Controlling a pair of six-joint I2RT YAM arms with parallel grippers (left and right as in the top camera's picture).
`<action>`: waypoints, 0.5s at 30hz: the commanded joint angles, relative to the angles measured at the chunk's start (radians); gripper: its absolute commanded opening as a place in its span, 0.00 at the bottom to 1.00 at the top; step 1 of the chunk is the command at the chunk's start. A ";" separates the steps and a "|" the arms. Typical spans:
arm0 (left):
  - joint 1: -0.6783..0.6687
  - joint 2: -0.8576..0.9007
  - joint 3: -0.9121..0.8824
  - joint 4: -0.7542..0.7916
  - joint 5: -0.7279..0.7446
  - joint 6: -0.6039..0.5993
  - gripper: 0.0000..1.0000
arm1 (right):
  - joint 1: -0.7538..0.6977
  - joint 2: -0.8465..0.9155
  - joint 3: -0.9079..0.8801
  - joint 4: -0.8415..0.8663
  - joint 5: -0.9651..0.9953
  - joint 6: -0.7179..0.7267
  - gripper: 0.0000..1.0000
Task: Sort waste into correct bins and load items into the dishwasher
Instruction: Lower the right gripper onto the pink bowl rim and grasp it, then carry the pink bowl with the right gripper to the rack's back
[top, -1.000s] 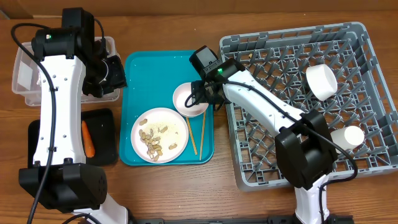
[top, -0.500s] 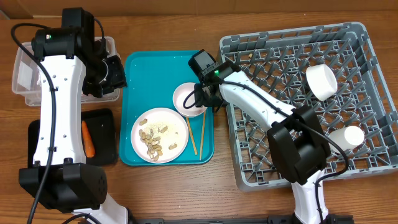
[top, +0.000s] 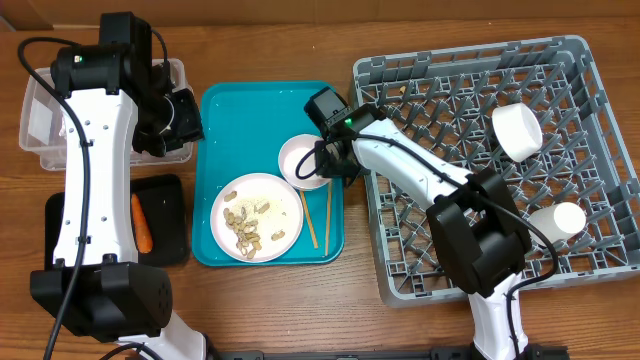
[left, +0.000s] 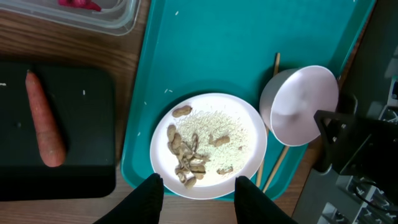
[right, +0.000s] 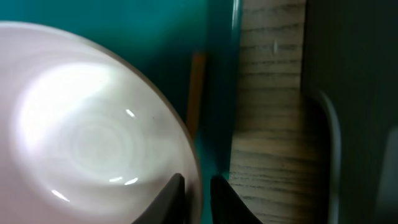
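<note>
From overhead I see my right gripper (top: 326, 166) at the right rim of the bowl (top: 302, 158). The bowl is pale pink, glossy and round, and sits on the teal tray (top: 232, 115) just far of the chopsticks (top: 309, 222). My left wrist view shows the left gripper (left: 200, 198) part open and holding nothing, above the plate (left: 214, 127) of peanut shells. In my right wrist view, the jaws pinch the bowl's rim.

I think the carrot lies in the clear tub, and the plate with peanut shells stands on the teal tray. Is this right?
Not quite: the carrot lies in the black tray, not the clear tub, as the left wrist view shows. The plate with peanut shells does stand on the teal tray.
</note>
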 joint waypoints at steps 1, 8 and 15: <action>0.000 -0.006 0.011 0.002 -0.010 0.008 0.40 | 0.003 0.005 -0.002 0.005 0.007 0.005 0.08; 0.000 -0.006 0.011 0.006 -0.010 0.008 0.40 | 0.000 -0.023 0.101 -0.053 0.089 0.004 0.04; 0.000 -0.006 0.011 0.010 -0.013 0.008 0.40 | -0.040 -0.184 0.292 -0.233 0.336 -0.007 0.04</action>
